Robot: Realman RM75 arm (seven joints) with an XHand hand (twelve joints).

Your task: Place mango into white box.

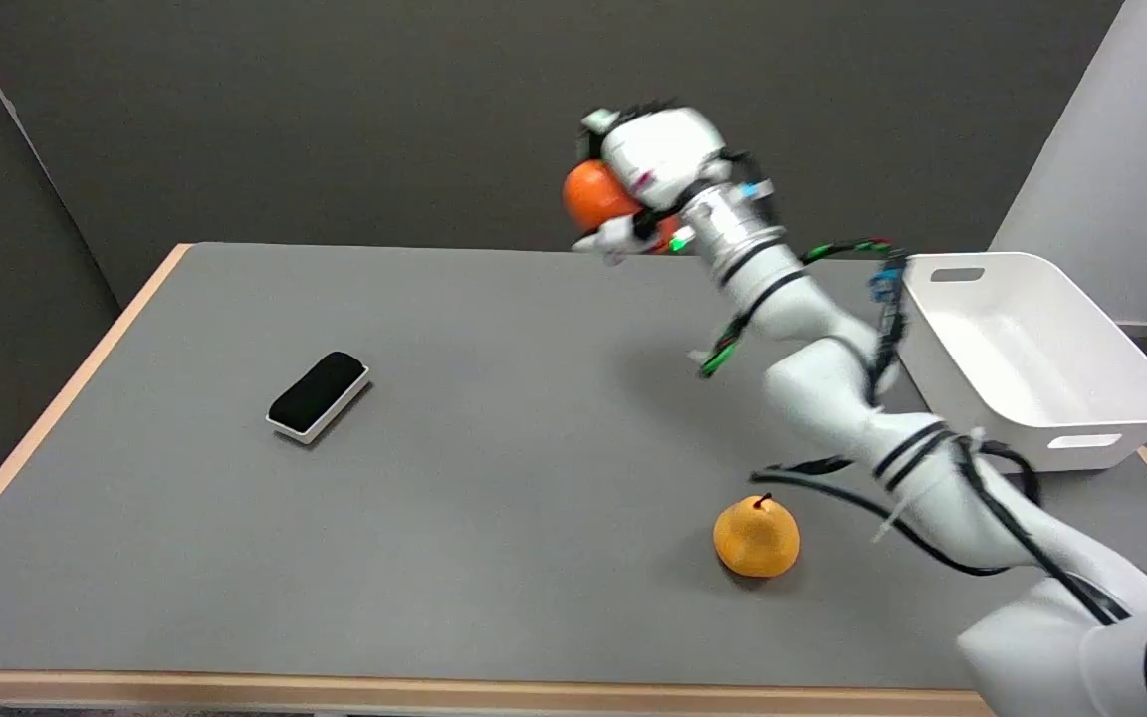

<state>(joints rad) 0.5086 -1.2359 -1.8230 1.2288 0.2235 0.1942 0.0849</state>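
Observation:
My right hand (645,169) is raised high above the far middle of the table and grips the orange-red mango (593,195), which shows at the hand's left side under the fingers. The hand and fruit are slightly blurred. The white box (1121,344) stands on the table's right edge, to the right of and below the hand, with nothing visible inside it. My right arm reaches in from the lower right, passing in front of the box's left wall.
A yellow-orange pear (756,537) with a dark stem lies on the grey table (494,448) near the front, just left of my forearm. A black eraser block on a white base (318,394) lies at the left middle.

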